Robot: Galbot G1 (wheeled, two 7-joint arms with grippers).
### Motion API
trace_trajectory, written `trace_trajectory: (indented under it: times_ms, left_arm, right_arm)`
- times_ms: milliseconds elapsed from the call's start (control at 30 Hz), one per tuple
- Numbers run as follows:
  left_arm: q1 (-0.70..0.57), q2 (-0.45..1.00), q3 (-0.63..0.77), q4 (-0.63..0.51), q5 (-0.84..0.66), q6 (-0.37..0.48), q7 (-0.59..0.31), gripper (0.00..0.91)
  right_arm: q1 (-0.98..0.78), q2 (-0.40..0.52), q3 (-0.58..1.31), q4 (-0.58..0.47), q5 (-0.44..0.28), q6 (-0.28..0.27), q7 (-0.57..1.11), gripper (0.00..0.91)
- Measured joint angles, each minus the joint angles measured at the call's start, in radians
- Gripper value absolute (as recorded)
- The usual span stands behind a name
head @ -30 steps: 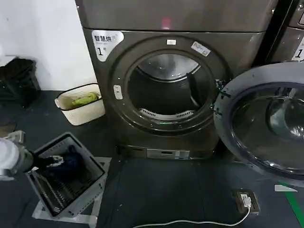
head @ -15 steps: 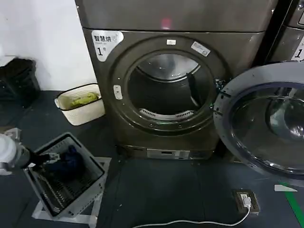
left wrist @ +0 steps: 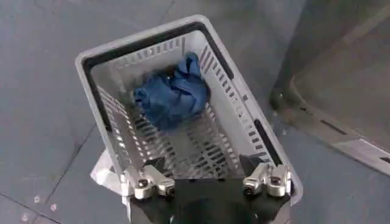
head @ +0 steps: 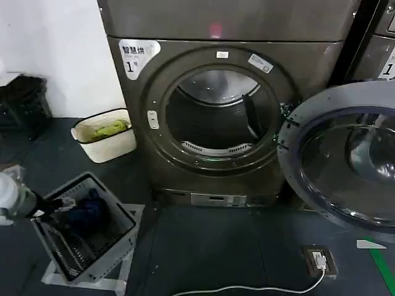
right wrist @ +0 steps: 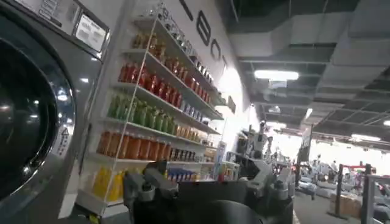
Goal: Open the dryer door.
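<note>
Two grippers are in play, and neither is anywhere near the dryer door (head: 342, 161), which stands swung fully open at the right of the scene, hinged on the right side of the dryer (head: 216, 117), its grey plastic rim and domed glass facing forward. The round drum opening (head: 216, 117) is exposed, showing the metal drum with a dark paddle inside. The left gripper (left wrist: 207, 181) hangs at the near left, well apart from the door and over the near end of a grey slotted laundry basket (left wrist: 250, 131) that sits on the dark floor; its jaws are spread wide with nothing between them, and a crumpled blue garment (left wrist: 172, 96) lies in the basket's far part, beyond the fingertips. From the head camera that same arm enters at the left edge, its dark tip reaching over the basket's rim. A white basket (head: 105, 135) with something green inside sits farther back on the left, against the white wall beside the dryer. A white cable (head: 247, 288) runs along the near floor to a floor socket (head: 319, 259) at the near right. The right gripper (right wrist: 210, 185) points at open room beside a machine's chrome-ringed door, with shelves of coloured bottles (right wrist: 152, 115) beyond; its jaws stand apart and empty.
</note>
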Motion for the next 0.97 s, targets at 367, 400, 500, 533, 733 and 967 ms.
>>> trace_trajectory:
  times_ms: [367,400,500,533,733,967]
  left_arm:
    - [-0.032,0.000,0.026,0.020,-0.005,0.000,-0.001,0.907]
    - [-0.034,0.000,0.027,0.022,-0.006,0.000,-0.001,0.907]
    - [-0.036,0.000,0.028,0.025,-0.013,0.000,-0.001,0.907]
    - [-0.036,0.000,0.028,0.025,-0.015,0.000,-0.001,0.907]
    - [-0.036,-0.001,0.029,0.027,-0.015,0.000,-0.001,0.907]
    - [-0.040,-0.002,0.032,0.034,-0.015,0.000,-0.001,0.907]
  right_arm:
    - [0.000,0.001,0.003,-0.006,-0.002,0.003,-0.001,0.907]
    - [0.001,0.001,0.003,-0.006,-0.003,0.007,0.000,0.907]
    - [0.003,0.003,0.004,-0.003,-0.007,0.006,0.007,0.907]
    - [0.003,0.003,0.004,-0.003,-0.007,0.005,0.008,0.907]
    - [0.002,0.003,0.003,-0.005,-0.008,0.005,0.008,0.907]
    - [0.001,0.003,0.004,-0.006,-0.008,0.004,0.005,0.907]
